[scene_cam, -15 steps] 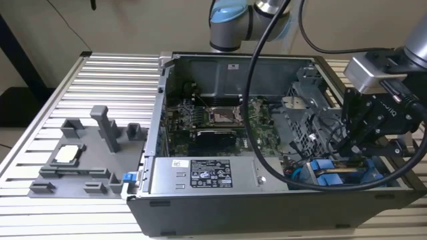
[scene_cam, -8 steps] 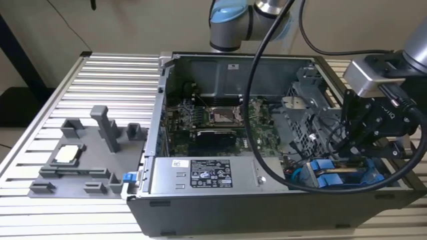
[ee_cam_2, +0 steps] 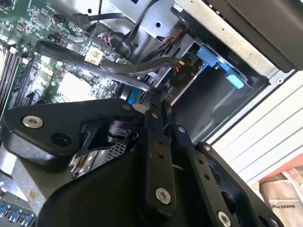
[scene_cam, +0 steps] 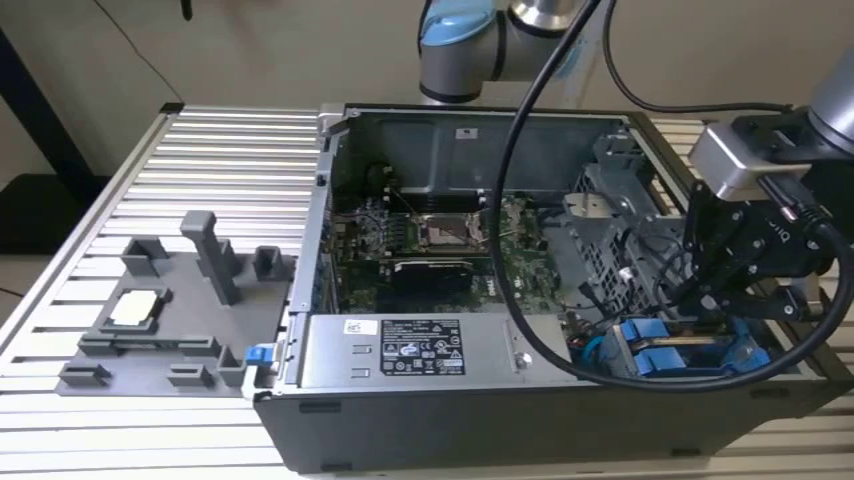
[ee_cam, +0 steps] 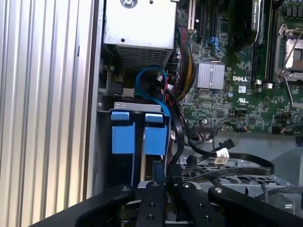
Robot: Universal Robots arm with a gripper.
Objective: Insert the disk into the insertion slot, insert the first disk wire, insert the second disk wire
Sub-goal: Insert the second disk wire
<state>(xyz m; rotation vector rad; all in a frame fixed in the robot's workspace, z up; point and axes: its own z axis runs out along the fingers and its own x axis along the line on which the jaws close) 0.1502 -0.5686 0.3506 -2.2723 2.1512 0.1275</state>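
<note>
The disk (scene_cam: 667,357) sits in the drive bay at the front corner of the open computer case (scene_cam: 467,430), on the exterior view's right, its bright blue frame tabs (ee_cam: 156,137) showing beside a second blue frame (ee_cam: 123,135). A blue tab (ee_cam_2: 214,57) also shows in the second wrist view. My gripper (scene_cam: 697,300) hangs just above this bay. Its fingers (ee_cam_2: 154,123) come together at the tips, apparently pinched on a thin disk wire (ee_cam_2: 140,85) that leads toward the bay. My gripper (ee_cam: 165,176) stands right behind the blue frames. A blue wire (ee_cam: 150,80) loops above them.
A black flat cable with a white label (ee_cam_2: 94,57) arches over the motherboard (ee_cam: 236,90). The power supply (scene_cam: 400,352) fills the case's front. A grey fixture plate (scene_cam: 147,320) with posts lies on the slatted table (scene_cam: 200,150) at the exterior view's left.
</note>
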